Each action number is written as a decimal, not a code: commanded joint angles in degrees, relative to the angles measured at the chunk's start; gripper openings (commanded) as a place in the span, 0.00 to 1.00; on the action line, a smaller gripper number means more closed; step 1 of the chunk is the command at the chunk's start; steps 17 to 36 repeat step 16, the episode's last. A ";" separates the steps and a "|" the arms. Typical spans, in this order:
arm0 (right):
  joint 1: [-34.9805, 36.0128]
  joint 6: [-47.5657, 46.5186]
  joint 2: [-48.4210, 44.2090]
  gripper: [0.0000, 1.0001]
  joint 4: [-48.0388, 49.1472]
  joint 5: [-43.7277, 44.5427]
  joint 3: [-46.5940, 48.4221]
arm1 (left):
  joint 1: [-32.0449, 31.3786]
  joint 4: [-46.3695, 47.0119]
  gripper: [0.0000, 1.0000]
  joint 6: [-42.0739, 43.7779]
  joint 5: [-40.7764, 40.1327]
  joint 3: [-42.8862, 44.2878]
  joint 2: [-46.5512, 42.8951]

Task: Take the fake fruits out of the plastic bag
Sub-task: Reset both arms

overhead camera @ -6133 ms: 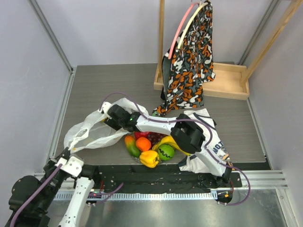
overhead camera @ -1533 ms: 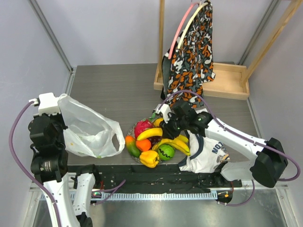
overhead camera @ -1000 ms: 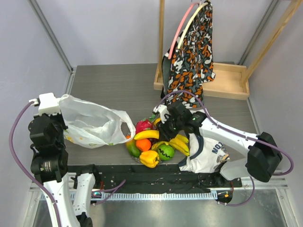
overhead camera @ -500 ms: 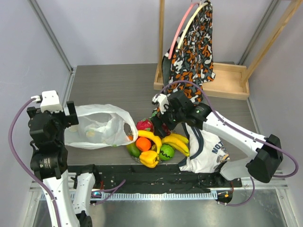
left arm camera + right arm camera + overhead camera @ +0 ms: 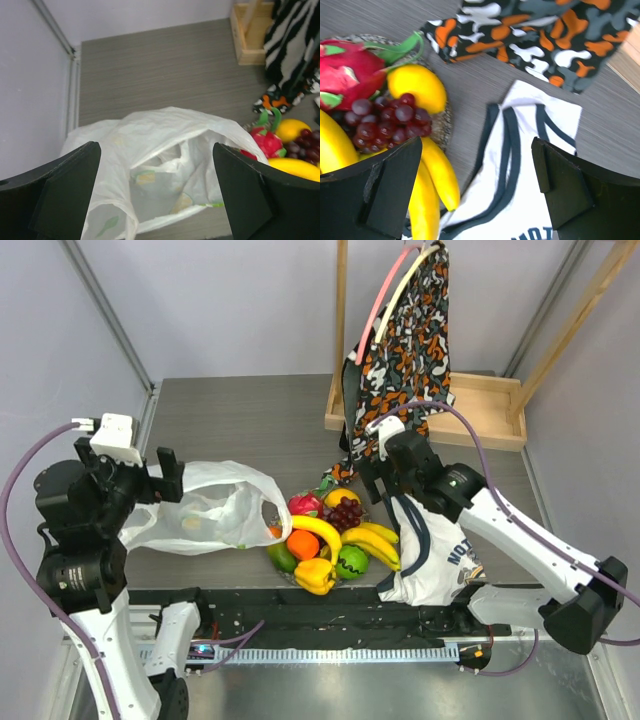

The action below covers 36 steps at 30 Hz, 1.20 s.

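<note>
The plastic bag (image 5: pixel 205 510) lies slumped on the table at the left, its mouth toward the fruit; only printed lemon slices show through it (image 5: pixel 165 170). My left gripper (image 5: pixel 160 485) hovers well above its left end, open and empty (image 5: pixel 156 160). The fake fruits lie heaped to the right of the bag: red fruit (image 5: pixel 303 505), grapes (image 5: pixel 385 122), lemon (image 5: pixel 417 87), bananas (image 5: pixel 370 540), orange (image 5: pixel 302 544), yellow pepper (image 5: pixel 315 575), green ball (image 5: pixel 350 562). Above the heap's right edge, my right gripper (image 5: pixel 385 480) is open with nothing in it (image 5: pixel 477 150).
A white jersey with navy trim (image 5: pixel 435 550) lies right of the fruit. An orange-black patterned cloth bag (image 5: pixel 400 370) hangs from a wooden stand (image 5: pixel 480 410) at the back right. A woven mat (image 5: pixel 442 120) shows under the fruit.
Both grippers opened. The left let the bag go and it sank onto the table. The right released a banana onto the heap and drew back to the right, over the jersey.
</note>
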 commanded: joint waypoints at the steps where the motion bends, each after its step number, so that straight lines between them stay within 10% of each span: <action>1: -0.97 1.84 -5.40 1.00 -0.48 6.31 -3.30 | 0.23 -10.30 1.00 0.09 9.32 0.78 1.45; 36: -2.82 2.37 -6.99 1.00 -0.13 5.88 -6.74 | 0.23 -14.53 1.00 3.08 3.45 -11.35 -8.48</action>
